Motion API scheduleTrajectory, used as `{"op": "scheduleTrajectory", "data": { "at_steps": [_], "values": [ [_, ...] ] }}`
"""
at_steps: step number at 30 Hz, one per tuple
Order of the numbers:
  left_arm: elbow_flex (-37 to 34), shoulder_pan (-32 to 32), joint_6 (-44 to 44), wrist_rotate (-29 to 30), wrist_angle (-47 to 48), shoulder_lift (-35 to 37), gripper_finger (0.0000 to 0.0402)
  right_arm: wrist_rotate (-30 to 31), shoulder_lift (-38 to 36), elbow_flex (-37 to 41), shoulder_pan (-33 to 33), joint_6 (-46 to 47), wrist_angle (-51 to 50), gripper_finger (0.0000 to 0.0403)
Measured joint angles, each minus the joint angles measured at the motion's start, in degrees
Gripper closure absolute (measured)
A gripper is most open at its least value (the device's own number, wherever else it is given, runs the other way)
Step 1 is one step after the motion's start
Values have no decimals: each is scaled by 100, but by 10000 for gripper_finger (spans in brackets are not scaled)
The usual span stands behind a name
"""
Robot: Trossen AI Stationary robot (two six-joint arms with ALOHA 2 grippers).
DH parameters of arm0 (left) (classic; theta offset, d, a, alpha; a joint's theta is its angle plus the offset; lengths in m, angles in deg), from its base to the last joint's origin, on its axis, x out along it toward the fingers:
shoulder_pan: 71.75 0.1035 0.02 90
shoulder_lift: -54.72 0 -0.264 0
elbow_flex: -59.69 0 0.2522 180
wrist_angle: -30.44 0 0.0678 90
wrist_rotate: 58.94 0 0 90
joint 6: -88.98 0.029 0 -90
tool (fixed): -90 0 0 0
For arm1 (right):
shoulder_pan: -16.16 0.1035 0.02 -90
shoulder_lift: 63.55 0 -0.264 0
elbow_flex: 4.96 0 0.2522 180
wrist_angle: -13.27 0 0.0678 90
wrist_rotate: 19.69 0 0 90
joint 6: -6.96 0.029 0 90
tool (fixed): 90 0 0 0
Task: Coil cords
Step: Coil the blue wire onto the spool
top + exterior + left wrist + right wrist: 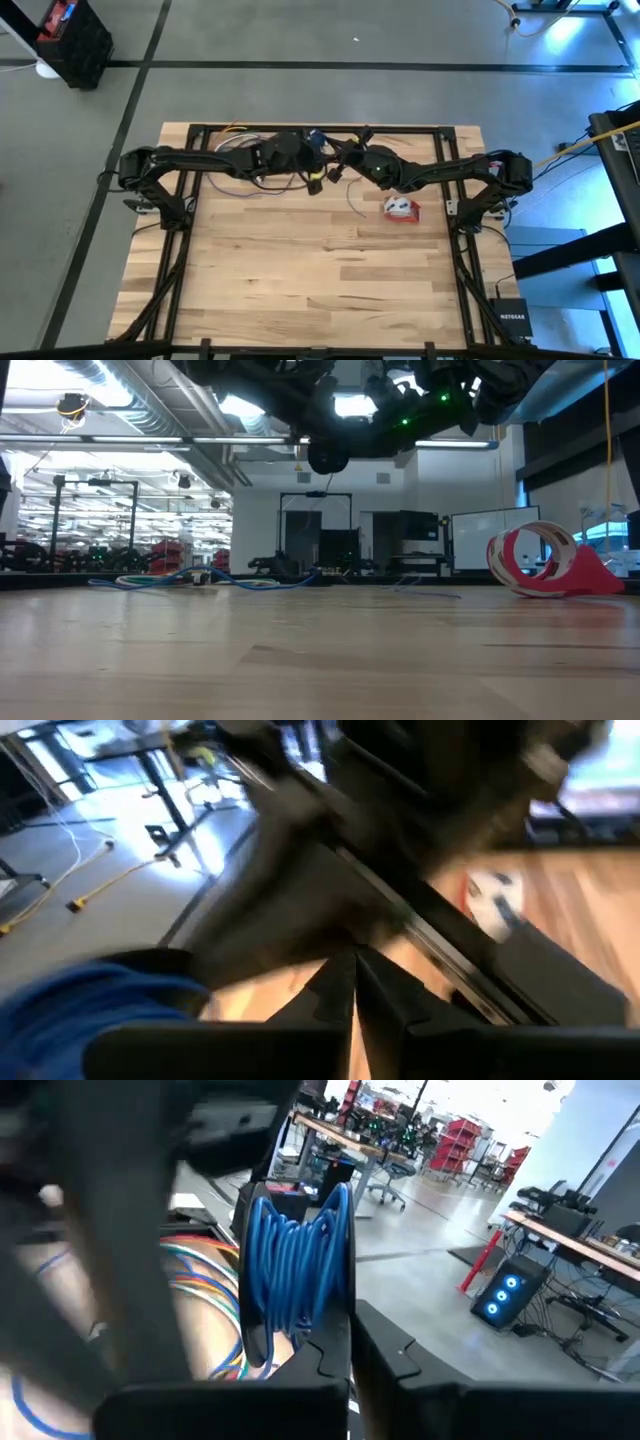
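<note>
The red-and-white tape dispenser is lying clear of the closed right tool [352, 168], the thin cord [352, 203] between it and the closed left tool [313, 178] near the table's [300, 290] far edge.

The left gripper [353, 982] pointed forward with its two dark fingers [330, 988] pressed together, nothing between them. A blurred dark arm [400, 840] crossed diagonally ahead. Beyond it lay the wooden desk [580, 910], with the red-and-white tape dispenser [493, 900] resting near its far edge. A blue blurred shape [90, 1000] filled the near corner. Yellow cables [60, 880] trailed over the grey floor past the desk.
</note>
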Motion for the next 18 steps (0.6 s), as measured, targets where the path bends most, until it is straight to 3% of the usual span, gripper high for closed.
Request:
{"op": "scheduleTrajectory", "data": {
  "at_steps": [9,13,18],
  "values": [
    [10,-79,605,219,1526,666,393,1,-8,-2,0,-175,-45,402],
    [-50,129,509,493,2482,693,363,-1,-8,-2,2,-177,-81,402],
    [-854,643,429,519,1624,668,304,-1,-10,-2,2,-178,-111,402]
  ]
}}
